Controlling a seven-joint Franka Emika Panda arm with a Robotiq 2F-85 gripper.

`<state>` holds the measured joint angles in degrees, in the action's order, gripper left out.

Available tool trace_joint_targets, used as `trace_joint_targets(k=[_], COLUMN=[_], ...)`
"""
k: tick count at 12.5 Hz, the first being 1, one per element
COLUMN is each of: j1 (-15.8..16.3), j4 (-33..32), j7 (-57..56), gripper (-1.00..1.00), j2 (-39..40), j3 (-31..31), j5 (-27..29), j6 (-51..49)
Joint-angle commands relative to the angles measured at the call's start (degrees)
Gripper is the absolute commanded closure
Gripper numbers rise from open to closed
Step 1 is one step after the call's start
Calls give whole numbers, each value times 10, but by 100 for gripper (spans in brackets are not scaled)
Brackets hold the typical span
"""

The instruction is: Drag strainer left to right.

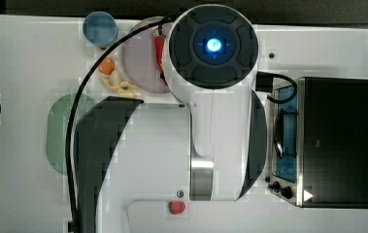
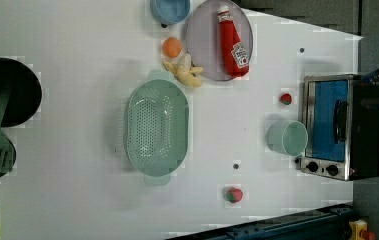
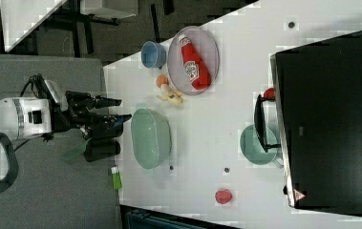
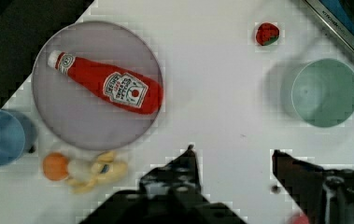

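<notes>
Evidently nothing was done yet: the strainer (image 2: 157,129) sat untouched on the surface (image 2: 77,60), the gripper (image 3: 116,116) spread, empty, well off it; whole drag remained.

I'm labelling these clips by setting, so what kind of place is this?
Most likely a lab bench set up as a toy kitchen: a white table holds a mint-green strainer, a small toaster oven and a ketchup bottle lying on a grey-lilac plate, with a robot arm alongside.
</notes>
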<state>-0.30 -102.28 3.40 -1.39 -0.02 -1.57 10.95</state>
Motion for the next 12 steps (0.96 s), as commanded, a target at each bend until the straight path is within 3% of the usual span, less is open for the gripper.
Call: trace_joint_targets(k=[1, 3, 7, 12], j1=[5, 8, 16, 19], j4=[-62, -62, -62, -64], j7=[27, 28, 71, 261], gripper=[-58, -100, -100, -100], j2=[-187, -182, -149, -63], j3=[-29, -8, 81, 217], j5=[-11, -11, -10, -10], j6=[-108, -107, -91, -38])
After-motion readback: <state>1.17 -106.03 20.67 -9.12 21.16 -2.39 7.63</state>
